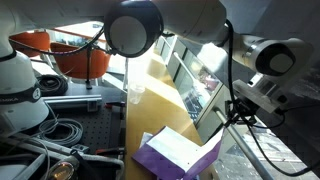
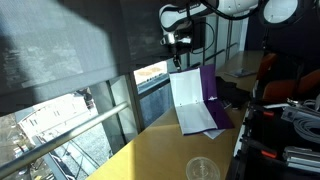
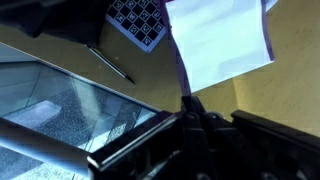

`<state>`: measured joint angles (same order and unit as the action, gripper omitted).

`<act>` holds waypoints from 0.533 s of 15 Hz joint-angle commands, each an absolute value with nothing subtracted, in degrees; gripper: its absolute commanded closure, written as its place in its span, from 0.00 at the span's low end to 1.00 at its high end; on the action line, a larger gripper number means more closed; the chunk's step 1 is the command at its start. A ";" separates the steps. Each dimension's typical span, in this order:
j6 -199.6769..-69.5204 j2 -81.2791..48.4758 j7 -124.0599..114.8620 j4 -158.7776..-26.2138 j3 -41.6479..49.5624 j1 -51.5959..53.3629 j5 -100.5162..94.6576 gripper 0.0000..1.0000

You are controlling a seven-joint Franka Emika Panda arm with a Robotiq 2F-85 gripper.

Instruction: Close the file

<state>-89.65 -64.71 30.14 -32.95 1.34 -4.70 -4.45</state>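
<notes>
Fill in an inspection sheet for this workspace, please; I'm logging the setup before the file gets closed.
Surface: yellow wooden table, next to a window.
Job's things: purple file open, one cover raised upright, white paper showing.
Clutter: checkered card, pen, clear cup.
Grippers: gripper appears shut on the edge of the raised cover.
Cables: loose black cables beside the table.
Surroundings: window, orange chair.
</notes>
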 commanded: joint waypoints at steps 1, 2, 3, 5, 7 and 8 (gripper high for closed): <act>-91.93 -65.73 30.34 -33.29 2.22 -2.29 -6.73 1.00; -92.47 -66.07 30.07 -33.48 2.11 -1.61 -6.93 1.00; -93.22 -66.36 30.13 -33.80 2.02 -1.12 -6.95 1.00; -94.24 -67.16 30.08 -33.89 2.27 0.23 -7.33 1.00; -95.05 -67.72 30.01 -34.07 2.30 1.37 -7.59 1.00; -95.39 -67.94 29.81 -34.26 2.25 1.99 -7.77 1.00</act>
